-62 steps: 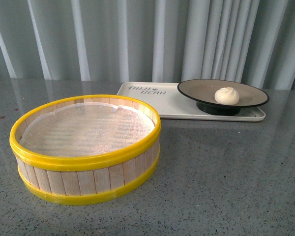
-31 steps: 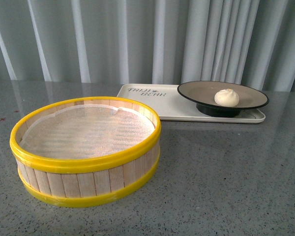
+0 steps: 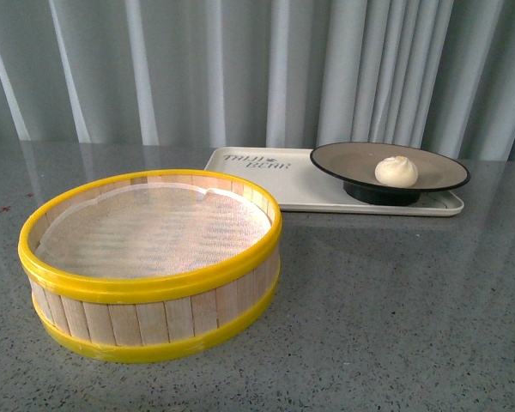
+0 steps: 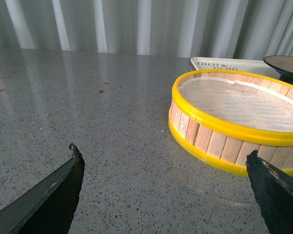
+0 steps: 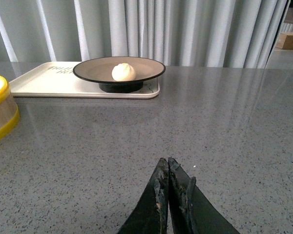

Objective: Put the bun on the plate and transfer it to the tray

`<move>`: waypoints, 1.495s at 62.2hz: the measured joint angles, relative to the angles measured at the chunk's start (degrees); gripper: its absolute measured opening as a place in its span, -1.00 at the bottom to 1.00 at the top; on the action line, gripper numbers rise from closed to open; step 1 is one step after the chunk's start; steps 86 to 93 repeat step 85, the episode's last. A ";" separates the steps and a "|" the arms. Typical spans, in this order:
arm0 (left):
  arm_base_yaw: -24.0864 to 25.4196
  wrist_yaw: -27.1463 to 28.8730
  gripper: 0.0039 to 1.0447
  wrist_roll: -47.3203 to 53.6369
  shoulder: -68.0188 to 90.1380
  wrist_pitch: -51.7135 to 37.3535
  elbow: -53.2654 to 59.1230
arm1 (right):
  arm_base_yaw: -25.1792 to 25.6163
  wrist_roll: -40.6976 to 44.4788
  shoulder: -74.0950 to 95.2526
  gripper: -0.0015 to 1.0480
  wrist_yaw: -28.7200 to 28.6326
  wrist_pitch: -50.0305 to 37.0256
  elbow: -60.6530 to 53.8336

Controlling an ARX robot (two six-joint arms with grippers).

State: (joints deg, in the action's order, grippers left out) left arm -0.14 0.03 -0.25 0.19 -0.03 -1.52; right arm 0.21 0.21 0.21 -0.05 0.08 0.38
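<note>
Your right gripper (image 5: 168, 168) is closed and empty, left gripper (image 4: 161, 165) spread wide; bun (image 3: 396, 170) sits on plate (image 3: 343, 163), plate on tray (image 3: 266, 176), upper right. Task looks finished.

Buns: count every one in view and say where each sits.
1. The bun sits on the plate, which stands on the tray. The steamer basket shows only its mesh liner; nothing seems hidden there.
</note>
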 joint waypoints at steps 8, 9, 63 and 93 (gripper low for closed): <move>0.00 0.00 0.88 0.00 0.00 0.00 0.00 | 0.00 0.02 0.00 -0.73 0.00 0.00 0.00; 0.00 0.00 0.88 0.00 0.00 0.00 0.00 | 0.00 0.02 0.00 -0.66 0.00 0.00 0.00; 0.00 0.00 0.88 0.00 0.00 0.00 0.00 | 0.00 0.00 0.00 0.83 0.00 0.00 0.00; 0.00 0.00 0.88 0.00 0.00 0.00 0.00 | 0.00 -0.02 0.00 0.83 0.00 0.00 0.00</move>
